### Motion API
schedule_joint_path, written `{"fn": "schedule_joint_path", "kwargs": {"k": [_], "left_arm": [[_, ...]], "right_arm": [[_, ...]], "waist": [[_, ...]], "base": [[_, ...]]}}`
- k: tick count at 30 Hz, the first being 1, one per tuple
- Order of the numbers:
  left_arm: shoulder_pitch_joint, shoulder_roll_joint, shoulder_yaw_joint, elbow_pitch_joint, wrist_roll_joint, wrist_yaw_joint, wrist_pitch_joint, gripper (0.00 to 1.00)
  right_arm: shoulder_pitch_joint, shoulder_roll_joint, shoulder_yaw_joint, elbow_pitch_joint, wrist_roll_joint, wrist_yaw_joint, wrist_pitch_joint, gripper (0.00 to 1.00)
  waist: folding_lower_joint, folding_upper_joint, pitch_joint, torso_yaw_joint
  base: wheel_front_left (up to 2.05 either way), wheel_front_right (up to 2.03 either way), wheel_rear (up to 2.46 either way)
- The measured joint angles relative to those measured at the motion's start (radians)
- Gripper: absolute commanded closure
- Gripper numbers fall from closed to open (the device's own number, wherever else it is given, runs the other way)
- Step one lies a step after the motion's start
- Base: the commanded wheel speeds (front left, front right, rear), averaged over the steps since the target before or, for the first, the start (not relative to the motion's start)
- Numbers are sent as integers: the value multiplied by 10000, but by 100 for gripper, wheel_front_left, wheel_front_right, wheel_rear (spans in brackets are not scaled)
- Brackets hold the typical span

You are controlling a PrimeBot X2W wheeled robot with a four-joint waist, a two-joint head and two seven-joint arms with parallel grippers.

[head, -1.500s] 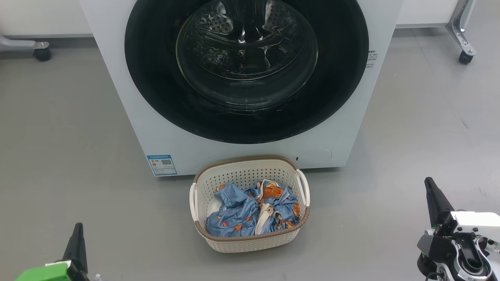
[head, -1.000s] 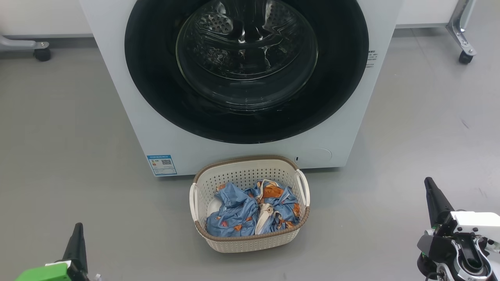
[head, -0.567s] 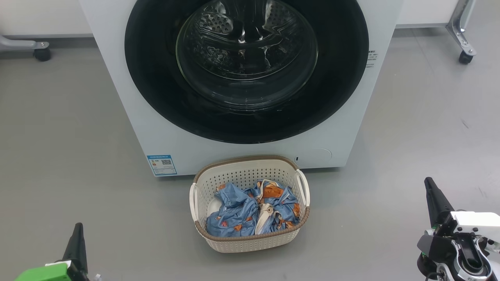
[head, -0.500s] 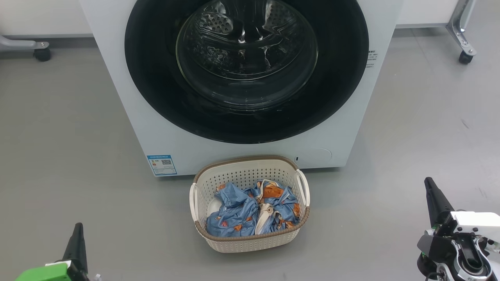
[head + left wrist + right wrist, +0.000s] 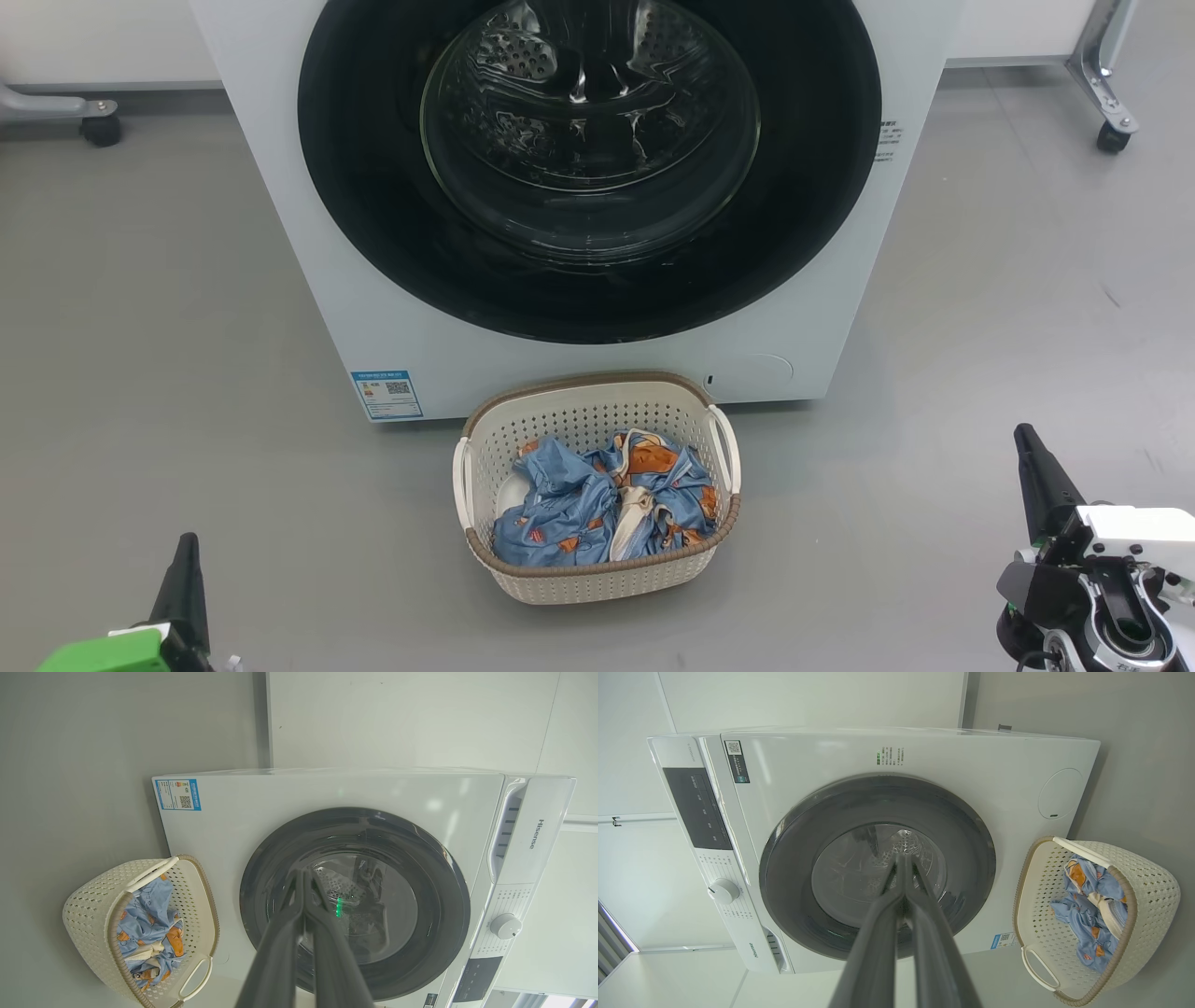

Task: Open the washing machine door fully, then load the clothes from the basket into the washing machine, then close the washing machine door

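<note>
grey floor (image 5: 168, 280), white washer (image 5: 392, 345) against a pale wall (image 5: 93, 37). its round black door (image 5: 373, 233) sits shut. a cream basket (image 5: 597, 581) stands on the floor just before the washer, blue clothes (image 5: 560, 513) heaped inside. my left claw (image 5: 189, 546) and right claw (image 5: 1025, 437) hang low either side, well apart from the basket, each with fingers pressed together, holding nothing.

Head view: above, looking steeply down on washing machine (image 5: 345, 308), basket (image 5: 597, 579). Wrist views: rolled sideways, facing both frontally.
</note>
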Motion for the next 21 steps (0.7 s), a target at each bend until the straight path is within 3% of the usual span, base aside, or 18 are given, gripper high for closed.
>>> {"fn": "schedule_joint_path", "kwargs": {"k": [7, 8, 21], "left_arm": [[177, -150, -52, 314, -2, 6, 0, 100], [257, -190, -56, 395, -2, 8, -2, 0], [312, -211, 15, 203, 13, 10, -234, 0]], "right_arm": [[265, 188, 52, 305, 2, -36, -4, 100], [355, 253, 63, 395, 2, -42, -4, 0], [408, 339, 155, 395, -82, -33, -59, 0]], "waist": [[0, 0, 0, 0], [0, 0, 0, 0], [0, 0, 35, 28]], "base": [[0, 0, 0], [0, 0, 0], [0, 0, 0]]}}
